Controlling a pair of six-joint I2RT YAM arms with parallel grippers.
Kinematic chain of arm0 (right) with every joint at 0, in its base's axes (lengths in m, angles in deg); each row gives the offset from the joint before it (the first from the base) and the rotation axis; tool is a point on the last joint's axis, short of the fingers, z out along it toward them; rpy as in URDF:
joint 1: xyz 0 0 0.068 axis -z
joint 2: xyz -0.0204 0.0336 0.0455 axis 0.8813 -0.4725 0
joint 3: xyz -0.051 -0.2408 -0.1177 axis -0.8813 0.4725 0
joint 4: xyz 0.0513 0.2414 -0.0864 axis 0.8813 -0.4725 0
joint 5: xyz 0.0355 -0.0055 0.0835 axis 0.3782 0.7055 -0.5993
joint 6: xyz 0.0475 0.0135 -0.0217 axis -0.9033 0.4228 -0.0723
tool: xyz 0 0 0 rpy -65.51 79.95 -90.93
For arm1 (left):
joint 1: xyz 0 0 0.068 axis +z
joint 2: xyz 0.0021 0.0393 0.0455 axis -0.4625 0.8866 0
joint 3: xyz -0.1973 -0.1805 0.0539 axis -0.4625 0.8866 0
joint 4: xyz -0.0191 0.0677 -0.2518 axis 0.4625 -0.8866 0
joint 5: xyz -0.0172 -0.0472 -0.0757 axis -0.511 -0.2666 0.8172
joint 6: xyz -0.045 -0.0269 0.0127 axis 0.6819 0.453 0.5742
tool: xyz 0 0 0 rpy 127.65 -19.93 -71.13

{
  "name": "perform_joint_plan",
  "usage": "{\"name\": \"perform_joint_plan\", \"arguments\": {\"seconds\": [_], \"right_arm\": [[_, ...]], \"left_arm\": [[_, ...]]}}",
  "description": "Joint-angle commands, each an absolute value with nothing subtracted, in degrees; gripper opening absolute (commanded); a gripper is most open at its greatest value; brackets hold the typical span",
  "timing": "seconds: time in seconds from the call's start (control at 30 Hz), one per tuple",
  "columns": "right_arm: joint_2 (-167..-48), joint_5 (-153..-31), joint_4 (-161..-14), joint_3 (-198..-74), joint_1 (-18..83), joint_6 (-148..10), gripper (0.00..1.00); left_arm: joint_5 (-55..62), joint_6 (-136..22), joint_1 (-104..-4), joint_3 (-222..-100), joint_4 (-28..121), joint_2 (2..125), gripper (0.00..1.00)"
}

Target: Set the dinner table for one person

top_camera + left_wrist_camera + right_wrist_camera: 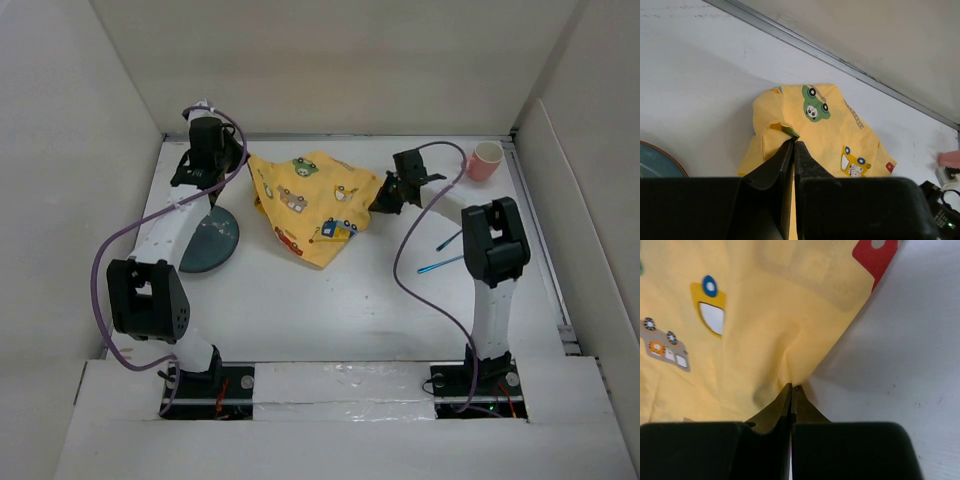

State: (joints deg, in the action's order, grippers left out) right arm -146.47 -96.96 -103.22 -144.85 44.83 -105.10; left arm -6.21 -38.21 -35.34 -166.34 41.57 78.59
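The white dinner table (330, 300) spanned the whole scene. At its far middle lay a yellow car-patterned cloth (310, 205); the left gripper (793, 143) pinched its far-left corner, the right gripper (791, 387) its right edge.

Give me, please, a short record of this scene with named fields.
left tool: shut on a fold of the cloth mat, near its left corner
right tool: shut on the mat's right edge
cloth mat: yellow, car print, spread out, its left corner lifted off the table
plate: dark, left of the mat, partly under the left arm
cup: pink, far right corner
blue sticks: two, thin, beside the right arm
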Motion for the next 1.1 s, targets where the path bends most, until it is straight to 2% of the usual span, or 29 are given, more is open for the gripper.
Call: {"name": "perform_joint_plan", "arguments": {"seconds": [0.0, 0.17, 0.3, 0.4, 0.57, 0.73, 0.8, 0.87, 0.93, 0.97, 1.07], "right_arm": [[-137.0, -93.3, -97.9, -146.1, 45.1, -103.5, 0.0], [-121.7, -90.6, -98.9, -144.8, 45.7, -97.7, 0.0], [-115.0, -90.1, -106.7, -148.7, 47.8, -95.1, 0.0], [-111.7, -90.8, -107.3, -149.7, 50.8, -95.0, 0.0], [-118.0, -93.7, -108.7, -158.0, 56.3, -95.3, 0.0], [-136.3, -96.7, -108.8, -172.6, 58.7, -95.5, 0.01], [-141.3, -96.7, -112.2, -178.1, 60.1, -96.6, 0.38], [-145.2, -99.5, -116.2, -184.5, 60.7, -96.7, 0.67], [-143.7, -98.9, -116.1, -183.5, 59.6, -95.6, 0.72], [-140.4, -97.7, -114.5, -178.2, 59.0, -94.8, 0.74], [-133.2, -95.3, -108.4, -164.5, 56.5, -93.0, 0.71]], "left_arm": [[-6.8, -39.3, -35.4, -171.9, 42.7, 77.3, 0.0], [-8.2, -41.5, -35.4, -176.8, 40.4, 75.6, 0.0], [-8.2, -42.6, -35.4, -182.2, 37.1, 73.0, 0.0], [-8.1, -43.7, -35.4, -182.8, 35.2, 69.8, 0.0], [-8.8, -44.4, -35.9, -176.9, 35.3, 66.5, 0.0], [-7.9, -42.6, -40.4, -162.4, 38.8, 62.0, 0.0], [-9.3, -41.8, -44.6, -156.5, 40.2, 60.7, 0.0], [-10.7, -39.9, -47.3, -152.2, 39.9, 60.4, 0.0], [-9.5, -38.0, -47.3, -149.0, 40.3, 60.6, 0.0], [-8.6, -36.4, -47.3, -147.4, 41.5, 60.6, 0.0], [-8.7, -35.2, -47.3, -143.8, 42.2, 61.3, 0.0]]}}
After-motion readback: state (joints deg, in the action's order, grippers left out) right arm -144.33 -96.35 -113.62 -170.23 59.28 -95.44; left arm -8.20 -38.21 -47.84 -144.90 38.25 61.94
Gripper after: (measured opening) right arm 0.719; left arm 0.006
